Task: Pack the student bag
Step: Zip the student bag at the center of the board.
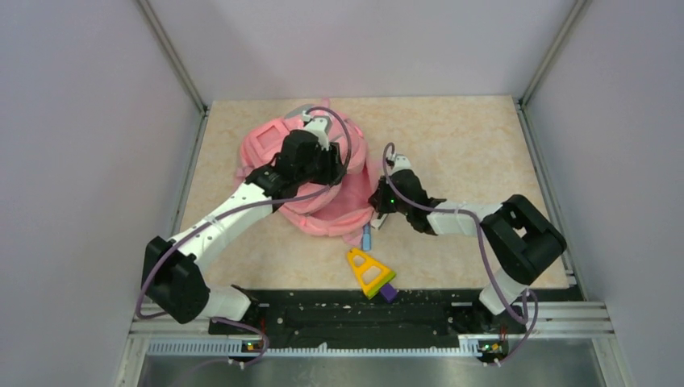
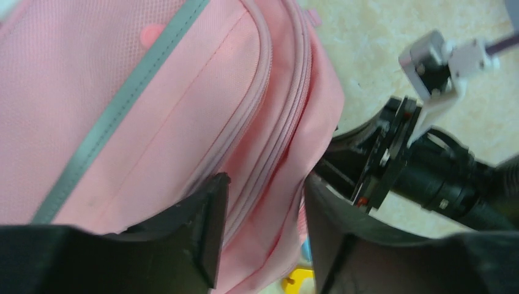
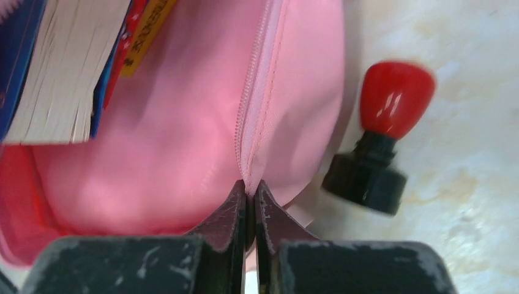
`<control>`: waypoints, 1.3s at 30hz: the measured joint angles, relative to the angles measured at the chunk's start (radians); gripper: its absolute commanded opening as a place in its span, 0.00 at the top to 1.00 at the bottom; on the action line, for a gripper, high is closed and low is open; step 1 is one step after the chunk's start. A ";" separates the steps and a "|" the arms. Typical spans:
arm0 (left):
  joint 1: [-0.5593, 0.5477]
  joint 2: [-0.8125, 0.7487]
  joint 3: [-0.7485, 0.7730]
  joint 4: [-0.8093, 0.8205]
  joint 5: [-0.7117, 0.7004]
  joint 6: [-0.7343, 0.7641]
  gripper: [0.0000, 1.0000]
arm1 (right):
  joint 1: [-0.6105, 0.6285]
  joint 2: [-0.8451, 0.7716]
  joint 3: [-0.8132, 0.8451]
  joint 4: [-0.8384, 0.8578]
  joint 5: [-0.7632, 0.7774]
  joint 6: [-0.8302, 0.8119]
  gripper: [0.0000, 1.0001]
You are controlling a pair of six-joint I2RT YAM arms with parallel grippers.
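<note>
The pink student bag lies at the table's middle left, with its opening facing my right arm. My left gripper sits on top of it. In the left wrist view the left gripper is open over a thick fold of the bag, beside its zipper seams. My right gripper is at the bag's right edge. In the right wrist view the right gripper is shut on the zipper edge of the open bag. A book with white pages lies inside.
A red-topped black stamp lies on the table just right of the bag. A yellow triangular ruler and a purple item lie near the front edge. A small blue item lies below the bag. My right arm is close beside the left gripper.
</note>
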 measured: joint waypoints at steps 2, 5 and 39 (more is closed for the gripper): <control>0.002 -0.001 0.000 0.015 0.000 -0.014 0.29 | -0.043 0.026 0.031 -0.010 -0.017 -0.006 1.00; 0.004 -0.022 -0.001 0.020 -0.002 -0.024 0.20 | -0.114 0.079 0.106 -0.032 -0.050 -0.024 1.00; 0.110 -0.360 -0.660 0.381 -0.052 -0.558 0.17 | 0.155 -0.224 0.044 -0.209 -0.045 -0.075 0.41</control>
